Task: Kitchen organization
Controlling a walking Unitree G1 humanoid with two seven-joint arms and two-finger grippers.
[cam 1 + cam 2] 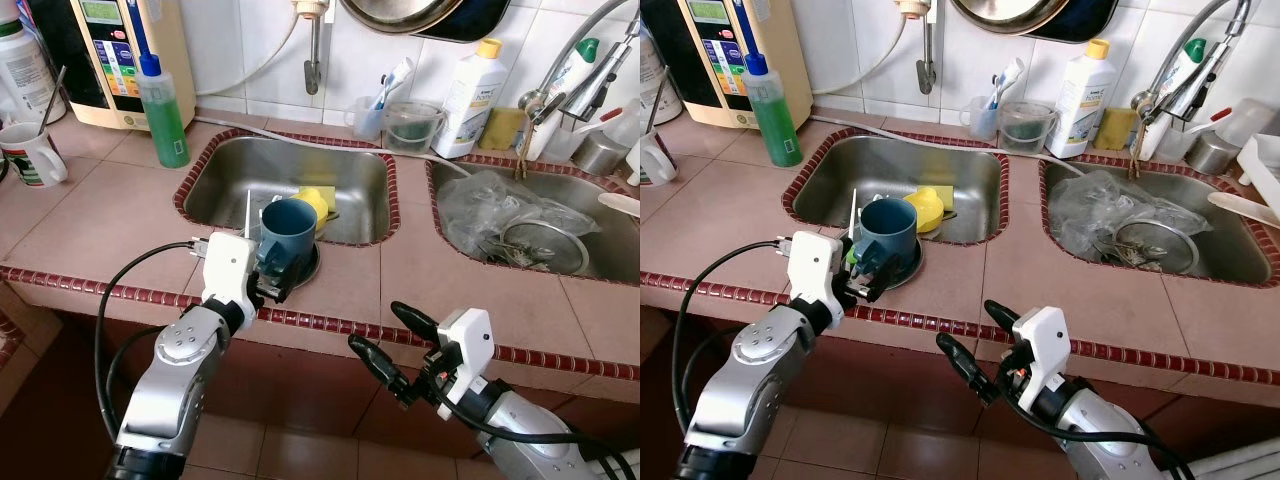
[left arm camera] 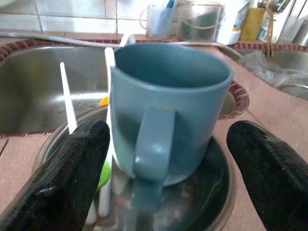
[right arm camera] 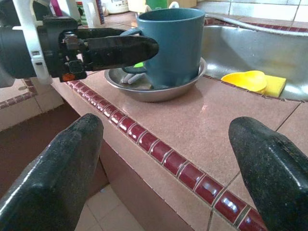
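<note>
Blue plastic mug [image 1: 288, 232], thick-walled, matte, handle turned toward the robot, upright in a shallow steel dish [image 3: 159, 89] at the front edge of the counter, just before the left sink [image 1: 240, 175]. White plastic utensils [image 2: 69, 103] leaning in the dish beside the mug, a scrap of green at its base.

Left gripper [image 2: 163, 168] level with the mug, black fingers [image 2: 62, 178] spread wide to either side of the handle, not touching it. Right gripper [image 1: 395, 345] lower, out over the floor in front of the counter edge, fingers [image 3: 53, 168] likewise apart and holding nothing.

Yellow sponge [image 1: 318, 203] and a yellow scrap in the left sink behind the mug. Right sink [image 1: 470, 180] crowded with crumpled clear plastic [image 1: 495, 210] and a steel wire strainer [image 1: 545, 245].

Pinkish-brown tiled counter [image 1: 440, 280] trimmed with dark red edge tiles. Along the back: a green bottle of liquid [image 1: 163, 115], a cream microwave oven, a white mug [image 1: 30, 150] with a spoon, a clear cup with a toothbrush [image 1: 372, 115], a clear pitcher [image 1: 413, 125], a white bottle with a yellow cap [image 1: 473, 100] and a chrome tap [image 1: 585, 65]. White wall tiles behind, terracotta floor tiles [image 1: 300, 440] below.
</note>
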